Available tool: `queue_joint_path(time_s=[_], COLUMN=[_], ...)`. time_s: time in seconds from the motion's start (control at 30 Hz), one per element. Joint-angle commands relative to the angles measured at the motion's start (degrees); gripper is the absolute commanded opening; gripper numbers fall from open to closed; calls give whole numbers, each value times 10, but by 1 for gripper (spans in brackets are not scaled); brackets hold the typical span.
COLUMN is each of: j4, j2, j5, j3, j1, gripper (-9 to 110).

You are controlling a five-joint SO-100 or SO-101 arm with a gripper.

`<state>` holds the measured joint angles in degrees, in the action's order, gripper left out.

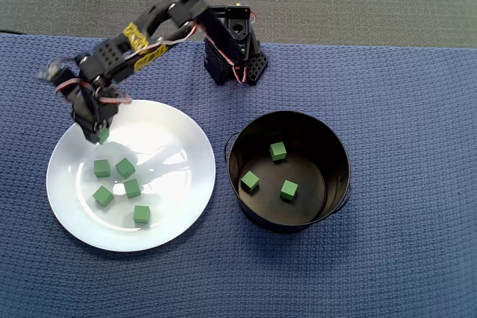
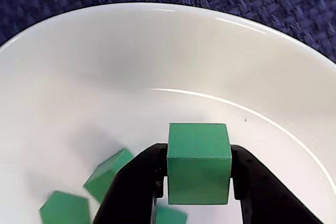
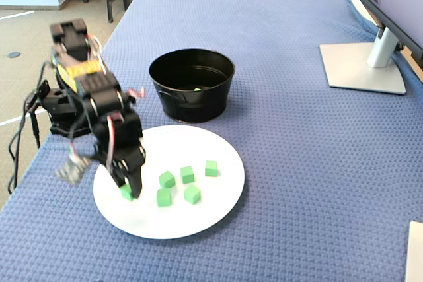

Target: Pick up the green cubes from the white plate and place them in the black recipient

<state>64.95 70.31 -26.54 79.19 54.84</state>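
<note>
My gripper [image 2: 198, 174] is shut on one green cube [image 2: 198, 161], which is pinched between the two black fingers [image 2: 131, 187]. In the overhead view the gripper [image 1: 100, 134] hangs over the upper left part of the white plate [image 1: 179, 158]. The fixed view shows it [image 3: 127, 191] low over the plate's [image 3: 198, 222] left side. Several more green cubes [image 1: 125, 167] lie loose in the plate's middle, to the right of the gripper in the fixed view [image 3: 187, 174]. The black recipient [image 1: 298, 128] stands right of the plate and holds three green cubes [image 1: 278, 151].
The arm's base [image 1: 235, 53] stands at the back edge of the blue woven cloth [image 1: 402, 109], behind the gap between plate and pot. A monitor stand [image 3: 363, 64] sits far right in the fixed view. The table's left edge runs close to the arm [image 3: 66, 117].
</note>
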Motion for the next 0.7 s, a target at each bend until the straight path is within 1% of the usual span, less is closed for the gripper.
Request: queue_joint_path(time_s=[0.0, 0.17, 0.27, 0.37, 0.53, 0.67], j4=[24, 105, 168, 206, 179, 133], j2=[197, 352, 413, 437, 432, 389], j5=[73, 147, 187, 240, 288, 306], j3=[40, 69, 57, 36, 62, 101], j1=[-33, -166, -282, -406, -580, -636], gripper=[0, 0, 0, 0, 0, 0])
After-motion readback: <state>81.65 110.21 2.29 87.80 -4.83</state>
